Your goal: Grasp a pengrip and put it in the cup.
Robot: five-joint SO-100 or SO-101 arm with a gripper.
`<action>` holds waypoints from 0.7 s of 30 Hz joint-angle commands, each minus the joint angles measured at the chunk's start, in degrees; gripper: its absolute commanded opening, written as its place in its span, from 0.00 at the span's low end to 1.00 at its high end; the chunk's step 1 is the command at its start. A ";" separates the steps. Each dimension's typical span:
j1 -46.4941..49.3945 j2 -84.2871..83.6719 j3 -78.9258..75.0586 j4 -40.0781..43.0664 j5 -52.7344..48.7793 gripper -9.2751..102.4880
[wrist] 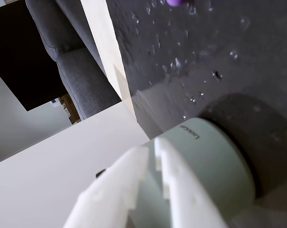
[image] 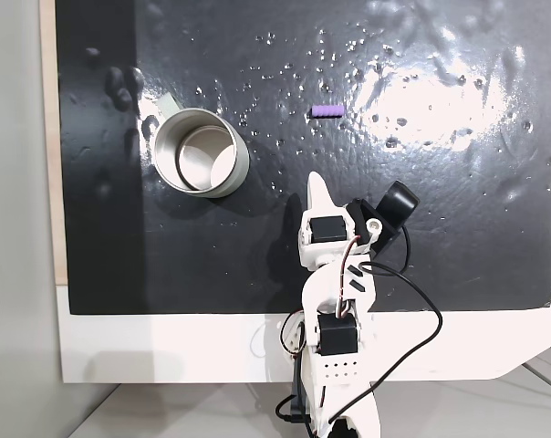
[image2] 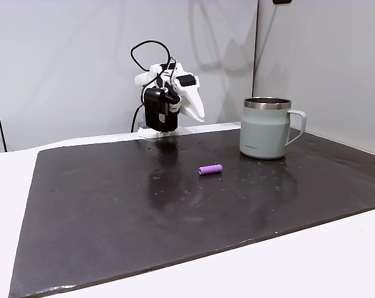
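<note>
The pengrip (image: 327,111) is a tiny purple tube lying on its side on the black mat, also seen from the side (image2: 210,169) and cut by the top edge of the wrist view (wrist: 174,2). The cup (image: 242,162) is a pale grey-green mug (image2: 265,133) with a handle, standing upright on the mat; in the wrist view its wall (wrist: 215,156) sits just behind my fingers. My white gripper (image: 317,187) hangs above the mat near the arm's base (image2: 197,115), well short of the pengrip. Its fingers are closed together (wrist: 150,148) with nothing between them.
Pale water-like specks (image: 348,55) dot the black mat (image: 166,265), which lies on a white table (image2: 336,248). A black cable (image: 421,310) loops beside the arm. Walls stand close behind the table (image2: 63,62). A grey chair (wrist: 81,71) stands beyond the table edge.
</note>
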 commanded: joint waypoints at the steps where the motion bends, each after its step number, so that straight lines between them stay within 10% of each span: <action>1: -0.26 0.79 2.99 0.18 -0.44 0.08; 21: 0.70 0.88 -7.12 4.75 -2.20 0.08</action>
